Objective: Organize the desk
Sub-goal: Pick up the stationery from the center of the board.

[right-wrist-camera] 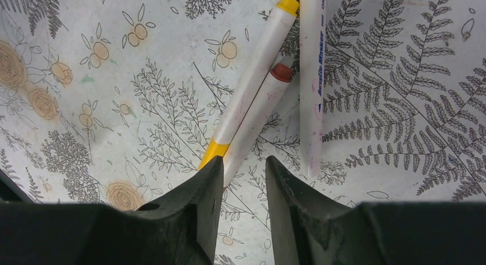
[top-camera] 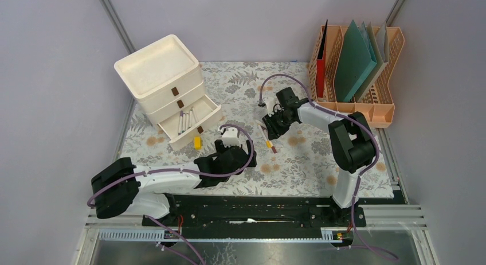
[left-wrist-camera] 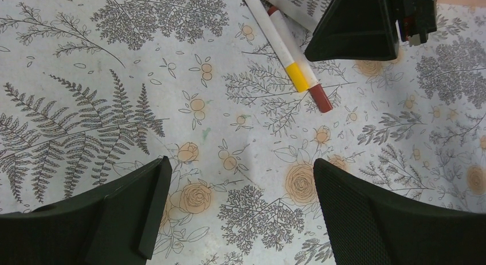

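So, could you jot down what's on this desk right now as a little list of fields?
desk: cloth with ferns and flowers
left gripper: open wide over bare cloth
right gripper: jaws narrow at the marker ends; grip unclear
markers: three lying together on the cloth
drawer unit: white, bottom drawer open, pens inside
file rack: peach, holds red folder and green folder
small yellow object: beside the open drawer

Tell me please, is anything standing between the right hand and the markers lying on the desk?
Nothing visible does. The right hand is low over the markers, and one of them runs into the narrow gap between its fingers. Around them there is only the bare cloth of the desk.
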`<state>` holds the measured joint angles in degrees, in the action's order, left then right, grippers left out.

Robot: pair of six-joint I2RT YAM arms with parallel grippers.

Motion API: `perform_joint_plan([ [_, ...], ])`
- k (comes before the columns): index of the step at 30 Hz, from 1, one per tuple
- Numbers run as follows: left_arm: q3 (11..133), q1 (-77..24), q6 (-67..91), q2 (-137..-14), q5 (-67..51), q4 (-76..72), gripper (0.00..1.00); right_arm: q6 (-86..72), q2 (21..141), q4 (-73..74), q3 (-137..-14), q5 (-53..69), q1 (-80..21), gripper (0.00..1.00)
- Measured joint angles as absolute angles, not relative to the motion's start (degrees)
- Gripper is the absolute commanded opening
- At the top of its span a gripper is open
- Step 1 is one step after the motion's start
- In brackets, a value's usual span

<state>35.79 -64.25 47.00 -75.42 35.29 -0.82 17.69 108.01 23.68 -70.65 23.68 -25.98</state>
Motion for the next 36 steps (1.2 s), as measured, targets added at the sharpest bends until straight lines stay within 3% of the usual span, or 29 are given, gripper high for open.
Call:
perform_joint_plan([
  [13,34.2,-64.2,46.9,-74.5,35.1,-3.2,0.99,16.8,109.6,23.4,-70.7,22.2,-26.0,0.36],
  [29,34.1,-64.2,46.9,-74.5,34.7,-4.1,0.99,16.4,109.6,23.4,-70.7,23.7,-26.3,0.42],
  [36,34.0,-64.2,46.9,-74.5,34.7,-4.4,0.99,16.3,110.2,23.2,-70.7,22.0,-26.7,0.34],
])
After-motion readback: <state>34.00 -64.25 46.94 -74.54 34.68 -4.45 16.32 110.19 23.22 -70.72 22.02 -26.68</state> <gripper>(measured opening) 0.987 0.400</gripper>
